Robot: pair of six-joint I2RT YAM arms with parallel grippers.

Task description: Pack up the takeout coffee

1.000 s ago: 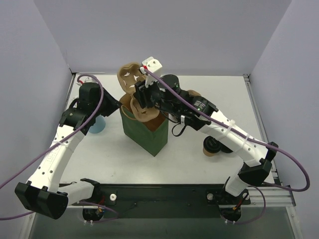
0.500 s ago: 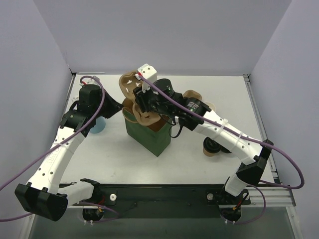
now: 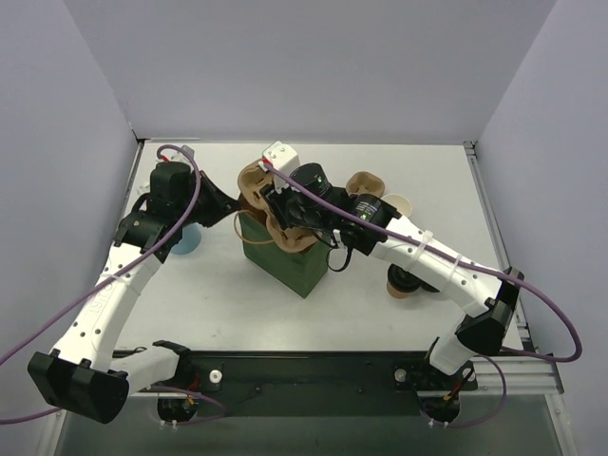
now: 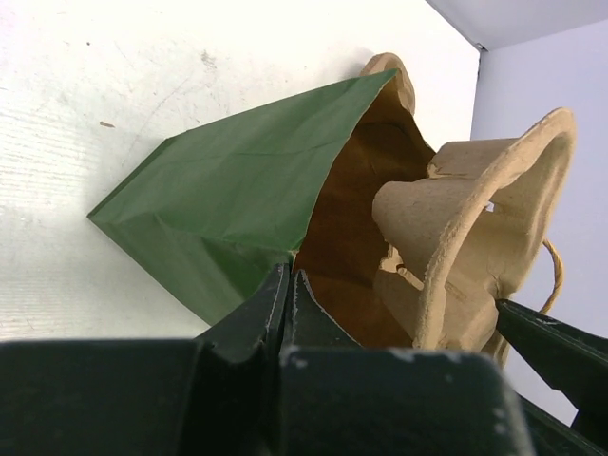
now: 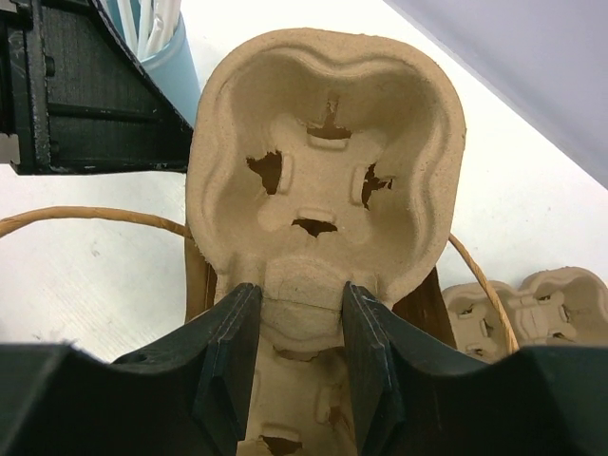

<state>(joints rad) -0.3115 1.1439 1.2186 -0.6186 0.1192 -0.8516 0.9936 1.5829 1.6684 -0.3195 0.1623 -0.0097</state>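
Observation:
The takeout coffee [image 3: 406,282], a brown cup with a black lid, sits on the table at the right, partly hidden by my right arm. A green paper bag [image 3: 288,256] stands open at the centre. My left gripper [image 3: 231,211] is shut on the bag's left rim [image 4: 288,275], beside the green wall [image 4: 237,190]. My right gripper [image 3: 282,215] is shut on the middle ridge of a tan pulp cup carrier [image 5: 323,142], with its fingertips [image 5: 302,309] over the bag's mouth. The carrier's lower half is inside the bag [image 4: 465,237].
A second pulp carrier [image 3: 365,183] lies behind the bag and also shows in the right wrist view [image 5: 532,309]. A tan unlidded cup [image 3: 400,203] stands beside it. A blue cup with white straws [image 3: 187,237] stands at the left by my left arm [image 5: 160,38].
My right gripper has carried the carrier down and slightly right, from above the bag's far rim into its mouth. My left gripper keeps hold of the rim.

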